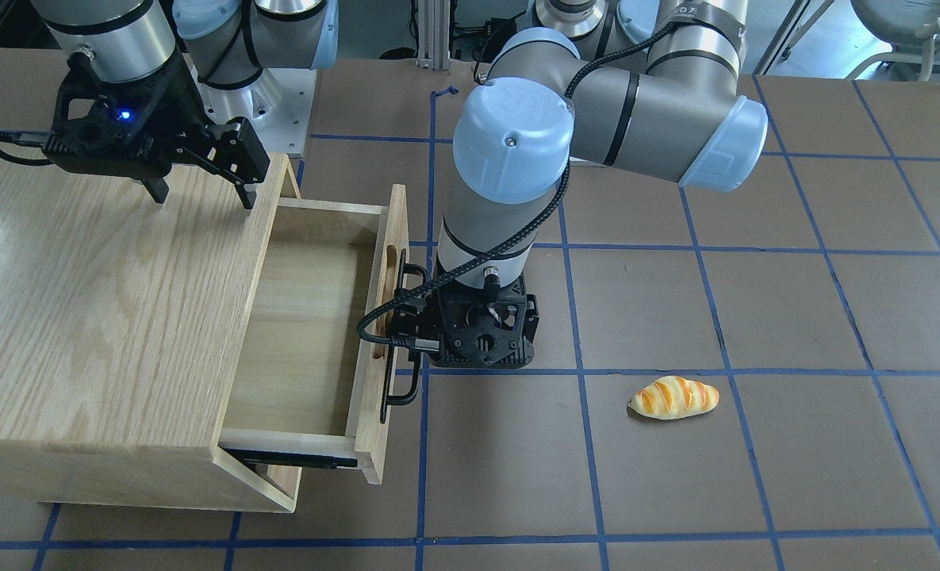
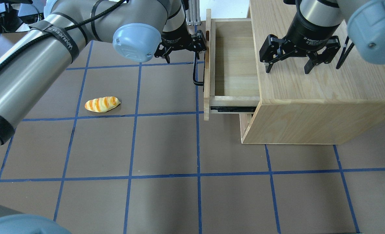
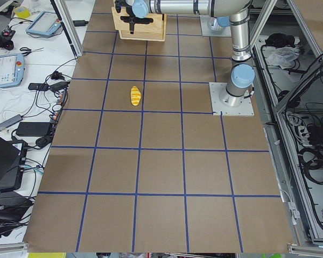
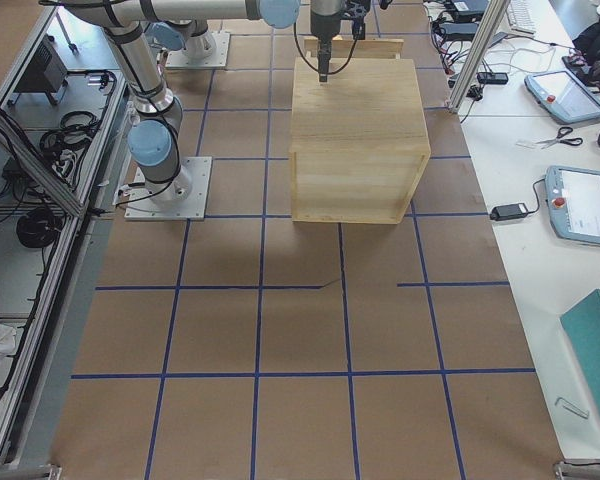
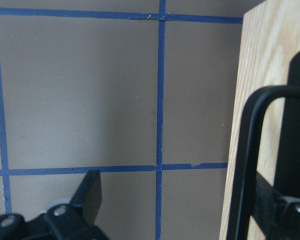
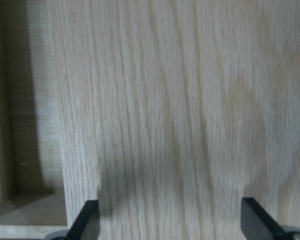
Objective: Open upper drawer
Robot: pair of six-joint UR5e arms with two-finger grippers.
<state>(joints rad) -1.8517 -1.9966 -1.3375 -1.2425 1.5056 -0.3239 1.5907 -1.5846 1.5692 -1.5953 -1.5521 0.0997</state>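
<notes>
Left tool (image 2: pixel 185 53) seemingly straddles upper drawer (image 2: pixel 233 68) handle (image 5: pixel 245 165).

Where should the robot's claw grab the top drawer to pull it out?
Grip the long black bar handle on the upper drawer, near its middle. Come down from above, one finger in front of the bar and one behind: it runs level and stands off the wood, leaving a gap, as the left claw shows.

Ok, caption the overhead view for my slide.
Upper drawer pulled out, left gripper at its handle; right gripper open over the cabinet; bread roll on the table.
</notes>
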